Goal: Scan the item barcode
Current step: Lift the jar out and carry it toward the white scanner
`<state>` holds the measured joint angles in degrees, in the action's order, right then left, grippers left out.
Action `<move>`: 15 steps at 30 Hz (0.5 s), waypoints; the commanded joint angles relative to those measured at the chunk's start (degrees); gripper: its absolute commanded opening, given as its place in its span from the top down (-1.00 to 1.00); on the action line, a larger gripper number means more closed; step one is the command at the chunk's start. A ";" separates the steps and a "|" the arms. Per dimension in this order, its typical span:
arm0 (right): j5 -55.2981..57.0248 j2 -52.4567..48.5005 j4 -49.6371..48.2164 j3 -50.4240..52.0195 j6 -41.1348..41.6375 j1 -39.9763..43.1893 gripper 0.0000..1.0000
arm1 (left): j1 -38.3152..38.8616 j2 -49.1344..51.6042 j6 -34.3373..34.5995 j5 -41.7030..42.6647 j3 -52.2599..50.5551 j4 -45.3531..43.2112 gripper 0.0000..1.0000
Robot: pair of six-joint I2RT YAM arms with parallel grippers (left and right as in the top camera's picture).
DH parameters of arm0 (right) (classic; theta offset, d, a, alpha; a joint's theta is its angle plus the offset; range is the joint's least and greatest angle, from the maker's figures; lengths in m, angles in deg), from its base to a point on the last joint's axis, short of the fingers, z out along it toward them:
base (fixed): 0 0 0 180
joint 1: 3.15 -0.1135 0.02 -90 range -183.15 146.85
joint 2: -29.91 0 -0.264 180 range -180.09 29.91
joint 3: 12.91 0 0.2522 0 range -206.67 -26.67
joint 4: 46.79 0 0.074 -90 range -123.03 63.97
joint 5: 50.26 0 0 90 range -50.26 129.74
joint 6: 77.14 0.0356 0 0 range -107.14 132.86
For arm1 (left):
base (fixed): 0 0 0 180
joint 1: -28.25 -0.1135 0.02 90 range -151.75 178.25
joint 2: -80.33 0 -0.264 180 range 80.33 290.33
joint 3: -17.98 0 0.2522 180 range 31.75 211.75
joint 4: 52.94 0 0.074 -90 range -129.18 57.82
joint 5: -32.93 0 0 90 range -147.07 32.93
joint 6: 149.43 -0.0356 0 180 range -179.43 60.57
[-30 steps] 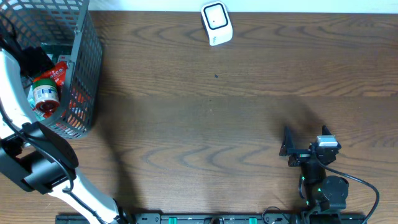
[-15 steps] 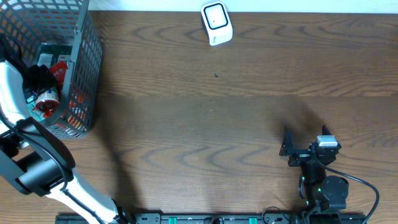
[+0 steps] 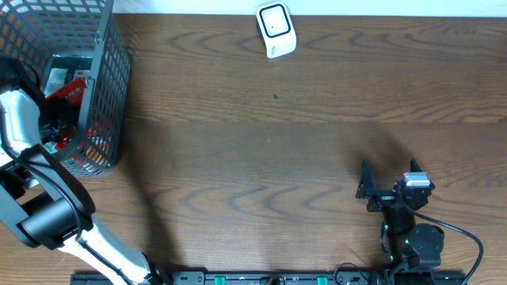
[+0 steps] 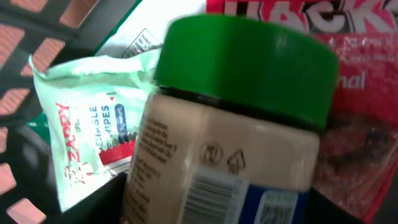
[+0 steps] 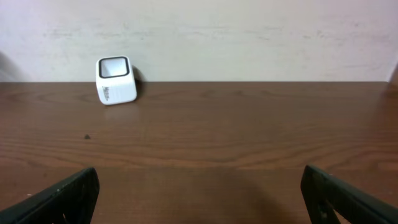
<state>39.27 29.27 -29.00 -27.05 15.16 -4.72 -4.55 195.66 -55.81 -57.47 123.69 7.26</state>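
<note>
Finding the green-lidded jar (image 4: 236, 124) lying in the mesh basket (image 3: 111, 95) at the dark wooden counter's (image 3: 261, 158) far left corner. Seeing its barcode only from the left wrist, beside a wipes packet (image 4: 81, 137) and red bag (image 4: 367, 112); overhead, losing it under the left fingers (image 3: 54, 119), grip impossible to tell. Holding the right fingers (image 5: 62, 199) spread near the front edge, facing the white scanner (image 5: 115, 81) at the far edge below a pale wall (image 5: 249, 37).

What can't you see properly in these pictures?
Left wrist view: the barcode on the jar runs off the bottom edge.
Left wrist view: the name on the red packet is cut by the top edge.
Overhead: the left gripper is hidden by its arm in the basket; open or shut unclear.
</note>
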 commanded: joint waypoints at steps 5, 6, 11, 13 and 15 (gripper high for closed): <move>-0.04 0.26 0.17 0.09 -0.24 0.24 -0.99 | -0.02 -1.29 -0.37 -0.68 1.29 -1.57 -0.13; -0.04 0.26 0.17 0.09 -0.24 0.24 -0.98 | -0.02 -1.92 -0.37 -0.68 1.62 -1.60 -0.13; -0.04 0.26 0.17 0.09 -0.24 0.24 -0.98 | -0.02 -6.34 -0.33 -0.66 2.05 -2.01 -0.11; -0.04 0.26 0.17 0.09 -0.24 0.24 -0.99 | -0.02 -8.98 -0.33 -0.07 2.05 -2.69 -0.11; -0.04 0.26 0.17 0.09 -0.24 0.24 -0.98 | -0.02 -11.56 0.26 -0.07 2.05 -3.32 -0.11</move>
<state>39.27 29.27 -29.00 -27.05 15.19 -4.72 -4.55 190.98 -56.07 -57.43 123.69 4.98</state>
